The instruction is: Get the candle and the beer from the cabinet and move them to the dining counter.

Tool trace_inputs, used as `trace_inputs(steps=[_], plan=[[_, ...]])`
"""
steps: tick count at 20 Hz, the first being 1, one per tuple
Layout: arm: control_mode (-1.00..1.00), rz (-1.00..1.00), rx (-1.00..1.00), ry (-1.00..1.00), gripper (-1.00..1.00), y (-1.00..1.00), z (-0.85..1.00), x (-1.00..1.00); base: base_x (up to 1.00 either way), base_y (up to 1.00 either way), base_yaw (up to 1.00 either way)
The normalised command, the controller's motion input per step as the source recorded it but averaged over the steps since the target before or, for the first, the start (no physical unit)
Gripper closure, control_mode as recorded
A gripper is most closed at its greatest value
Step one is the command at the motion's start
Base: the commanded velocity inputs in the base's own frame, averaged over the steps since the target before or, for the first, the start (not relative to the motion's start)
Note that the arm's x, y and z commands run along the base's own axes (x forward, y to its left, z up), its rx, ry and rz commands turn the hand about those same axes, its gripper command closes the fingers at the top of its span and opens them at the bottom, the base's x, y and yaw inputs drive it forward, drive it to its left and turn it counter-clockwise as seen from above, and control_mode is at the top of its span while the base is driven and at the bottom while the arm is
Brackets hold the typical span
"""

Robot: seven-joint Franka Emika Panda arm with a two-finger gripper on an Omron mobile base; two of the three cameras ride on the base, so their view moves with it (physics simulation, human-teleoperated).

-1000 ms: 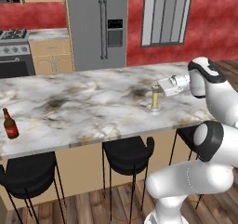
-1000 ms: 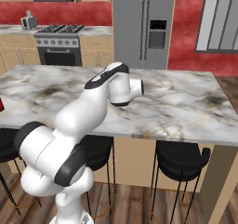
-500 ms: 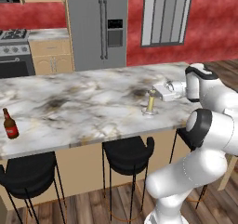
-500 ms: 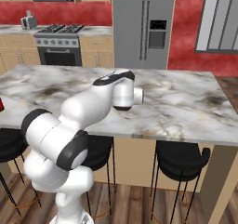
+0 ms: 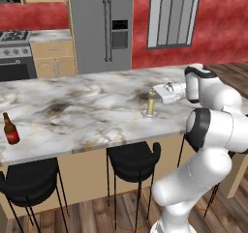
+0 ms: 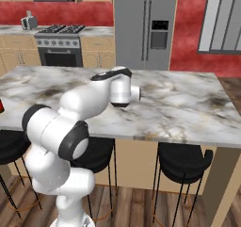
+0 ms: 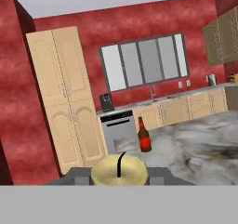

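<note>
While the candle [image 5: 151, 103] stood farther right over the counter [image 5: 72, 106] a second ago, it now sits a little farther left in the left base view, its silver dish at the marble, with the gripper [image 5: 156, 94] moved along with it. Whether the dish rests on the top or hangs just above it cannot be told. Seen in the left base view, the jaws pinch the pale yellow-olive stick near its top, and it stands upright. Seen from the hand, the candle's round pale top with a short dark wick sits between the two fingers [image 7: 79, 175].

Far along the same counter, near its other end, the beer [image 5: 10, 129] stands upright where it stood before: dark brown glass, narrow neck, red label. The counter's top is white-grey marble with brown veins over a tan wood base, and black round-seated stools [image 5: 134, 155] are tucked under its edge.
</note>
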Motion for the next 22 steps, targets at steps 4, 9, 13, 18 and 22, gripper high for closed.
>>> trace_inputs(steps=[4, 9, 13, 18, 22], plan=[[-1.0, 0.0, -0.05, 0.0, 1.0, 0.42, -0.06, 0.26, 0.0, 0.0, 0.0], [-1.0, 0.07, -0.01, 0.0, 1.0, 0.33, -0.36, 0.22, 0.0, 0.0, 0.0], [-1.0, 0.12, 0.0, 0.0, 1.0, 0.09, -0.56, 0.23, 0.0, 0.0, 0.0], [-1.0, 0.04, -0.01, 0.0, 1.0, 0.0, -0.38, 0.12, 0.0, 0.0, 0.0], [-1.0, 0.0, -0.04, 0.0, 1.0, 0.0, -0.11, 0.09, 0.0, 0.0, 0.0]])
